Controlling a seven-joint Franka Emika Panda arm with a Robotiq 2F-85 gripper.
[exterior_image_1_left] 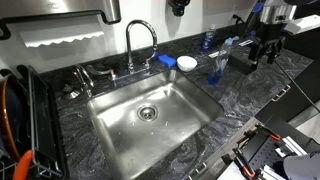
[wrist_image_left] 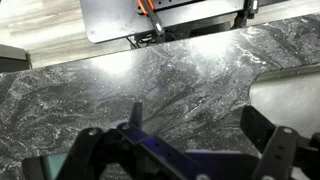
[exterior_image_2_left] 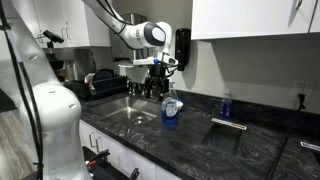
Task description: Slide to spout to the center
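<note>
Over the counter (wrist_image_left: pixel 170 80) beside the sink (exterior_image_1_left: pixel 200 95), gripper (exterior_image_1_left: pixel 262 52) hangs with jaws apart, empty, well clear of spout (exterior_image_1_left: pixel 141 40). Approach step. Next: contact the gooseneck and push it toward center (exterior_image_1_left: pixel 165 130).

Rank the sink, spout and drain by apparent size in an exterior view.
In an exterior view, largest to smallest:
1. sink
2. spout
3. drain
No close calls: the spout is thin but tall, and the drain is a small circle.

Spout (exterior_image_1_left: pixel 129 47) shiny chrome, sink (exterior_image_1_left: pixel 188 116) brushed s/s, countertop (exterior_image_1_left: pixel 250 95) glossy dk marbled stone.
</note>
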